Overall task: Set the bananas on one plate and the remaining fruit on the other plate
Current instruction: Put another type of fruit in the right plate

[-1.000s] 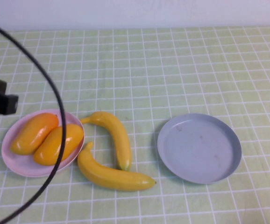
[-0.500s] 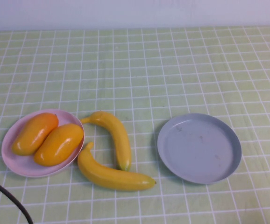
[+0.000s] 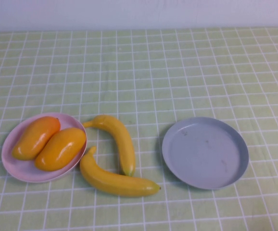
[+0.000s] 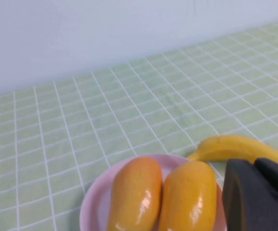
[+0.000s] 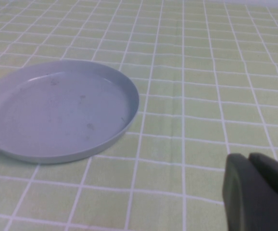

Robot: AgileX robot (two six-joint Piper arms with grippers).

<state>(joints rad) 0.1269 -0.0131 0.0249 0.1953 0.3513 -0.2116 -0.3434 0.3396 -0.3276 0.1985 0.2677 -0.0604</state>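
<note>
Overhead, we see two mangoes (image 3: 48,143) lying side by side on the pink plate (image 3: 18,172), two bananas (image 3: 116,159) on the cloth just beside it, and the grey plate (image 3: 205,152) bare further right.

The left gripper (image 4: 259,195) sits near the mangoes; the right gripper (image 5: 258,192) near the grey plate. Both grippers' jaws stand closed, holding nothing.

Yellow bananas (image 3: 114,161), orange-yellow fruit (image 3: 47,143) on pink plate (image 3: 18,171), grey-blue plate (image 3: 205,152), green-checked cloth (image 3: 177,72)

High view looks down over everything; wrist views sit low, close — sharing pink plate (image 4: 93,211), grey plate (image 5: 57,115).
</note>
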